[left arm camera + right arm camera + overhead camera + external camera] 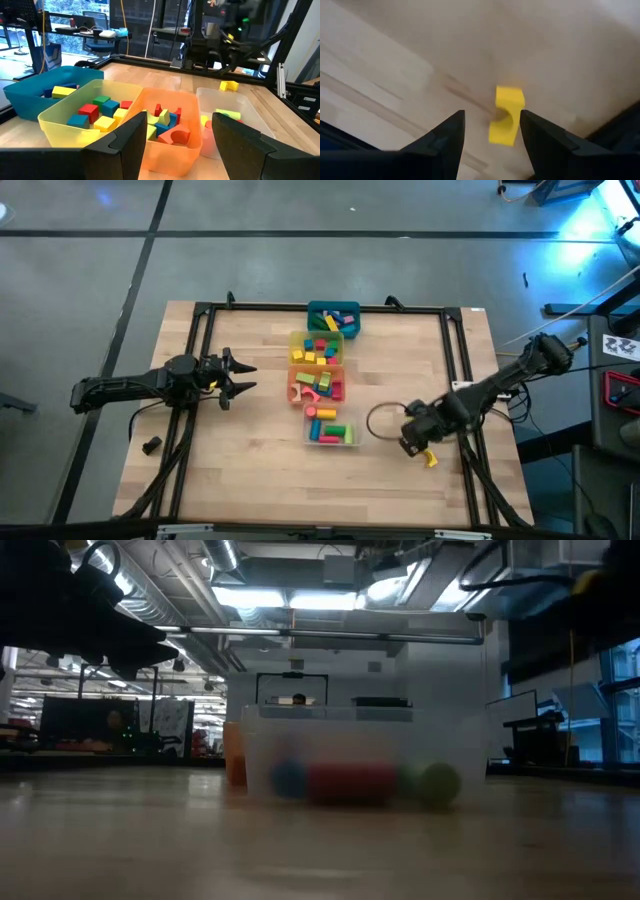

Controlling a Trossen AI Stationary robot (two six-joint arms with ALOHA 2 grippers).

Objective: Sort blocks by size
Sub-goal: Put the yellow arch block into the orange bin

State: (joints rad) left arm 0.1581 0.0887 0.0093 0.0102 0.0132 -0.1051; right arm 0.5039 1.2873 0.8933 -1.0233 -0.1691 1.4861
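Near the right edge of the wooden bench (250,430), the right gripper (487,150) is hanging just above a yellow arch block (506,115) lying alone on the wood, with its jaws released and standing apart on either side of the block, not touching it. Along the middle of the bench, the teal bin (334,319), yellow bin (316,348), orange bin (317,384) and clear bin (331,426) are standing in a row and are holding the other blocks (97,112). At the left side, the left gripper (243,378) is waiting with its jaws spread wide and grasping nothing, pointing toward the row of bins.
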